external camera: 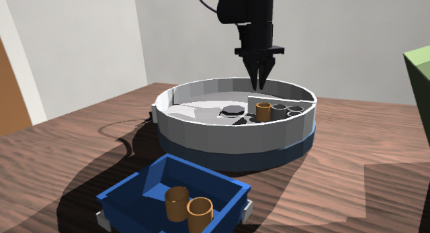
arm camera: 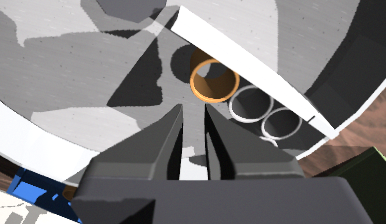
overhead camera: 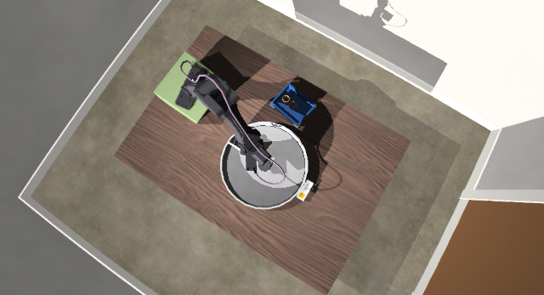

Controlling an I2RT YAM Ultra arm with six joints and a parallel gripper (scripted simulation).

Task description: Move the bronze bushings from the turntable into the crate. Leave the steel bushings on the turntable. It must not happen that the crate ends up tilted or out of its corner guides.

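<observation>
My gripper (external camera: 258, 88) (arm camera: 193, 112) is nearly closed, with a narrow empty gap between the fingertips. It hangs above the turntable (overhead camera: 255, 195) (external camera: 215, 135). A bronze bushing (external camera: 263, 113) (arm camera: 225, 88) stands upright on it against the white divider, just ahead and right of the fingertips in the wrist view. Beside it stand steel bushings; the nearest steel bushing (external camera: 279, 113) (arm camera: 250, 121) is next to the bronze one, and two more show partly toward the rim. The blue crate (overhead camera: 284, 115) (external camera: 208, 175) (arm camera: 30, 192) holds two upright bronze bushings (external camera: 177, 207) (external camera: 199, 220).
The white divider (external camera: 282, 99) (arm camera: 234, 56) runs from near the dark hub (external camera: 233, 110) (arm camera: 131, 7) to the turntable's raised wall. A white box with a yellow patch (overhead camera: 304, 190) sits at the turntable's side. The arm stands on a green block (overhead camera: 170, 88) (arm camera: 366, 176).
</observation>
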